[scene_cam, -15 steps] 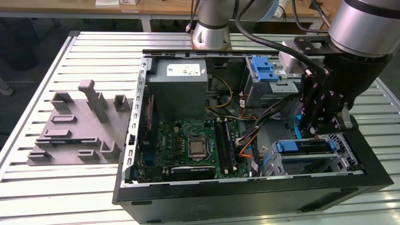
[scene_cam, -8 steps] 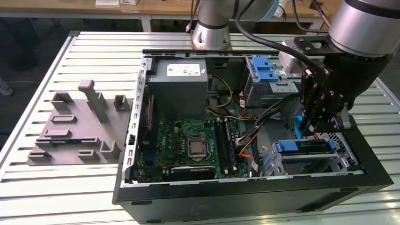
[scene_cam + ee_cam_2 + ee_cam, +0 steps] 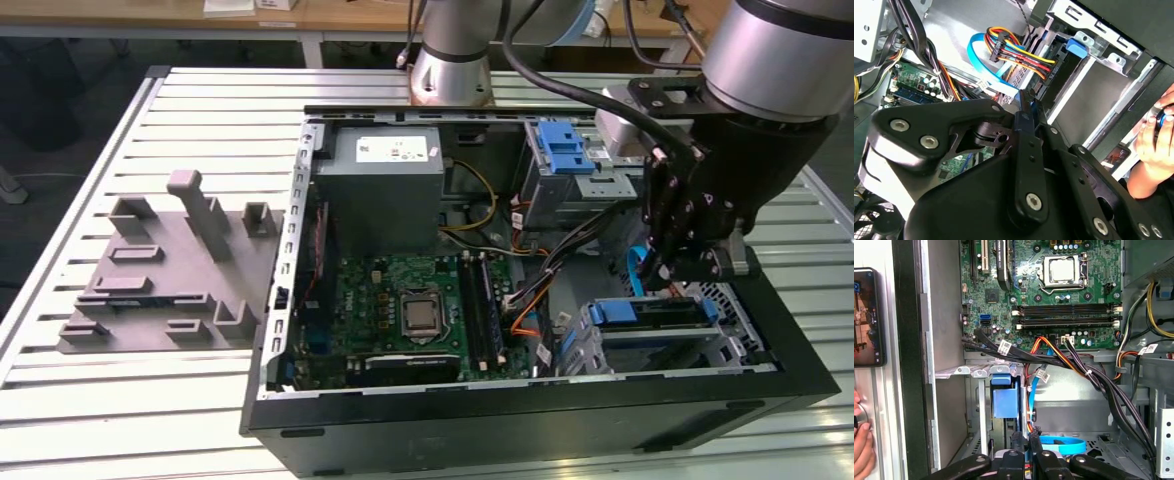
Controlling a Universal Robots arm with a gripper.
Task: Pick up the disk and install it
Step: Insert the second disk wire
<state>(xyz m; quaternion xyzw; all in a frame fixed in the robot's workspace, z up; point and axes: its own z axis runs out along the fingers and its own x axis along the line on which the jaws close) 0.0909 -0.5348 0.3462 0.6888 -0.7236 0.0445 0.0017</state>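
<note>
Items, from the exterior view's left to its right.

1. Grey fixture block [image 3: 167, 270]: moulded holder with upright posts, lying on the slatted bench [image 3: 80, 400], well apart from the computer.
2. Computer case [image 3: 534, 410]: black tower lying on its side, side panel off. Inside it: grey metal box [image 3: 387, 190] towards the far end, green motherboard [image 3: 407, 315] just nearer the camera.
3. Blue latch with silver cage [image 3: 567, 155]: far right corner of the case.
4. The disk [image 3: 654, 318]: seated in the drive bay at the near right corner of the case, blue carrier edge showing; in the first wrist view its blue tab [image 3: 1005, 399] stands in the metal bay. Long axis runs across the exterior view, left to right.
5. Gripper [image 3: 687, 275]: black, pointing down into the case, directly above the disk's bay and very near it. The jaws look drawn together in the first wrist view, and seem to be holding a thin cable end.
6. A person's hand [image 3: 1156, 145]: outside the case wall, in the second wrist view.
</note>
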